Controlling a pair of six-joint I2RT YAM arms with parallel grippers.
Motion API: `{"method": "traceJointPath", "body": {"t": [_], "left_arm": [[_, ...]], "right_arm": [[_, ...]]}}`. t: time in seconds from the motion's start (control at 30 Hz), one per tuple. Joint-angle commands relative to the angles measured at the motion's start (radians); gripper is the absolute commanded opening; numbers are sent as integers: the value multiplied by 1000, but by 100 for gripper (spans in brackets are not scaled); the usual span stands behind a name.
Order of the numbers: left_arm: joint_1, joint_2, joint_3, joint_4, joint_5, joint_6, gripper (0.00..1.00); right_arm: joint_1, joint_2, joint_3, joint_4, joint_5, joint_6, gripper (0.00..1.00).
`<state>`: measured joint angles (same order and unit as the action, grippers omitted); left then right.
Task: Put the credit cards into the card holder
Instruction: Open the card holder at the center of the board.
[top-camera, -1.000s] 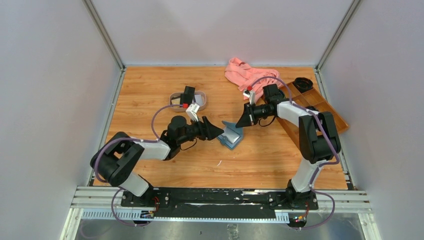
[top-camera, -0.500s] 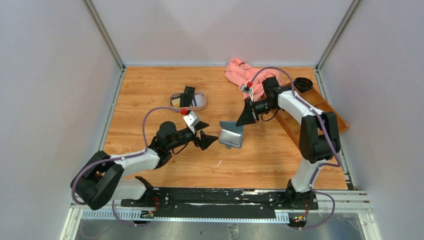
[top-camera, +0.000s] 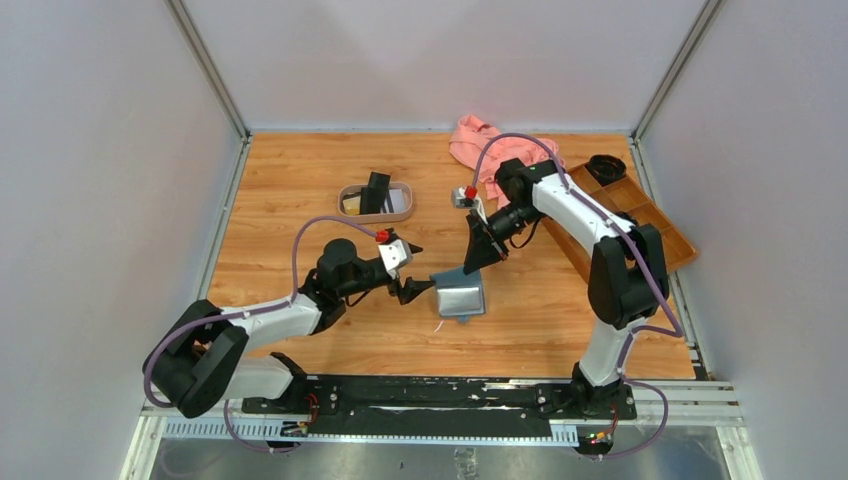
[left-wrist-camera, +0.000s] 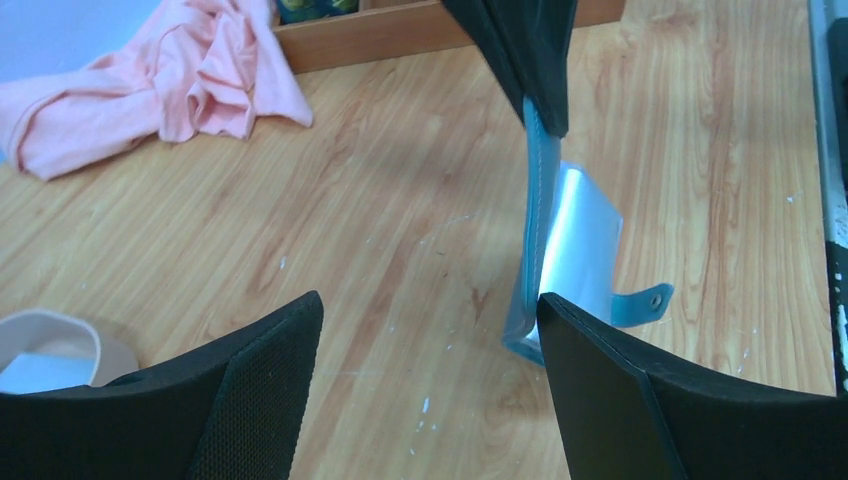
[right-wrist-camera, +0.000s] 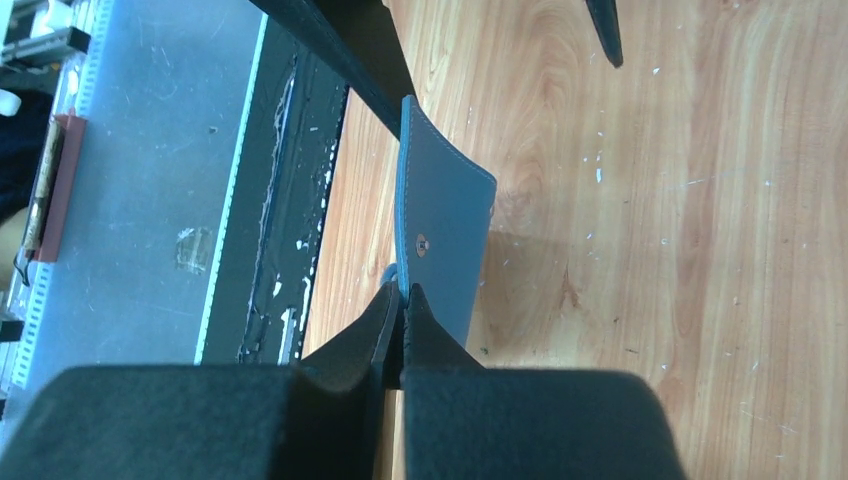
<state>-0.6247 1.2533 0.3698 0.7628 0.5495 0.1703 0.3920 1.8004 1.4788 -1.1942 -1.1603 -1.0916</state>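
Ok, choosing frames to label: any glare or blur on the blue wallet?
Left wrist: glare whitens the shiny inside of the teal-blue fold-over wallet. Right wrist: its outer flap is crisp, no glare. Top view: evenly lit, same sheen.

Worktop (top-camera: 300, 180) — varnished wood grain, white-flecked; card holder (left-wrist-camera: 580, 250) matt teal outside, glossy sleeve inside; pink cloth (left-wrist-camera: 150, 80) — soft, crumpled.

You see a teal-blue card holder (top-camera: 462, 297) with a paler, silvery-blue inside, black fingers (left-wrist-camera: 262, 400), a salmon-pink cloth (top-camera: 478, 143), a pinkish-rimmed tray (top-camera: 343, 199) and a reddish-brown box (top-camera: 655, 218), all on an orange-brown wood-grain surface (top-camera: 290, 180).
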Motion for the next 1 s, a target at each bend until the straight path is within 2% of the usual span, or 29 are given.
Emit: {"method": "traceJointPath", "body": {"t": [0.0,0.1,0.17,0.23,0.33,0.43,0.47,0.53,0.6,0.67,0.73,0.83,0.97], "left_arm": [[-30,47,54,9,114,69,82],[-80,86,72,9,148,74,78],[-96,115,86,9,152,66,70],[-100,155,107,9,143,36,54],[-101,194,139,9,134,-5,36],[-101,213,159,9,111,-40,1],[-101,217,162,8,93,-69,0],[-98,223,161,9,40,-153,0],[-84,230,153,10,-22,-299,0],[-67,245,120,45,-105,-473,0],[-42,262,51,137,-173,-695,0],[-23,321,-133,389,-352,-992,0],[-23,429,-253,614,-515,-1190,0]], "right_arm": [[32,-6,26,-32,55,-25,0],[43,-4,31,-25,59,-14,1],[47,-6,33,-23,65,-11,1],[52,-11,31,-19,75,-9,2],[58,-21,21,-6,92,-3,3],[60,-55,-5,34,118,30,7],[61,-69,-17,58,133,52,11],[56,-110,-41,117,190,120,29],[44,-159,-53,168,276,181,44],[13,-208,-68,216,330,232,53],[-34,-251,-94,257,344,281,55],[-83,-295,-185,342,314,340,55],[-87,-307,-367,546,156,499,50]]}}
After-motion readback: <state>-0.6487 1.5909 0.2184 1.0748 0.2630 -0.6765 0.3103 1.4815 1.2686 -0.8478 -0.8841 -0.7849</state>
